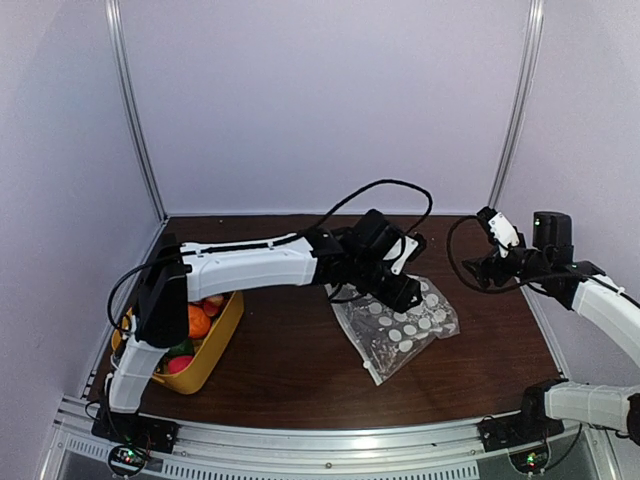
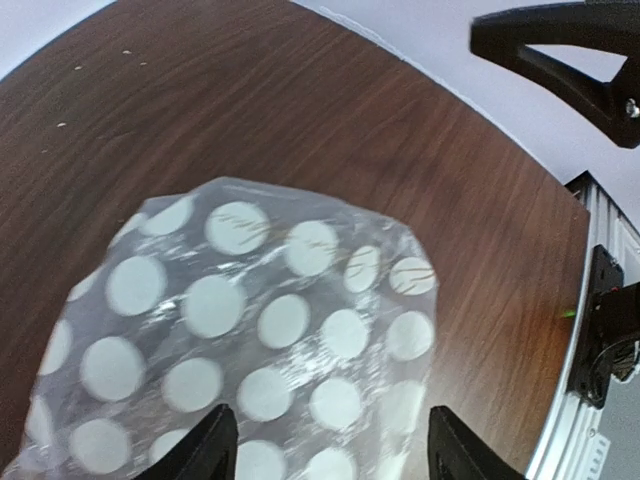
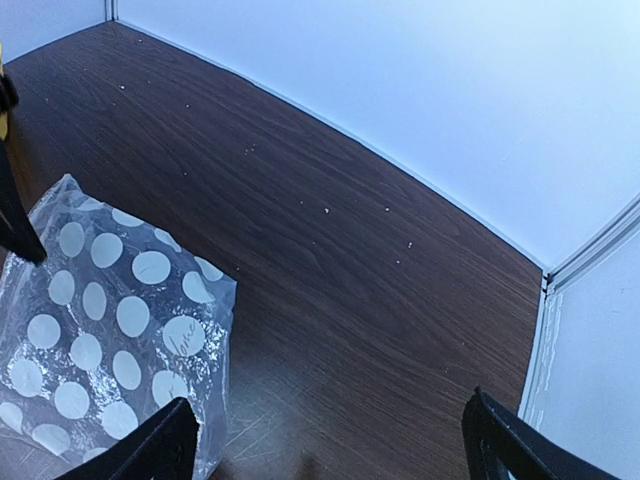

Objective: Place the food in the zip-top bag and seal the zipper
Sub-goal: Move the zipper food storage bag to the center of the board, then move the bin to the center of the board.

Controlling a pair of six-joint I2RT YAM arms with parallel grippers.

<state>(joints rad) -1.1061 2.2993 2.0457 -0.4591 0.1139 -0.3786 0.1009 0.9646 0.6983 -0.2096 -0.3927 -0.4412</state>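
zip-top bag [image 1: 395,325]: 1 | yellow tub [image 1: 222,335]: 1 | arms [image 1: 250,265] [image 1: 610,305]: 2

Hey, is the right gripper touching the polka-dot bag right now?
Apart. In the top view the right gripper hangs open to the right of the zip-top bag, and bare brown table shows between them.

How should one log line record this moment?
left arm: jaws open over zip-top bag | right arm: jaws open | food: in yellow tub

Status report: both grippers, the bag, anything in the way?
Left gripper open over zip-top bag. Right gripper open, empty, aside. Food in yellow tub. No obstacle seen.
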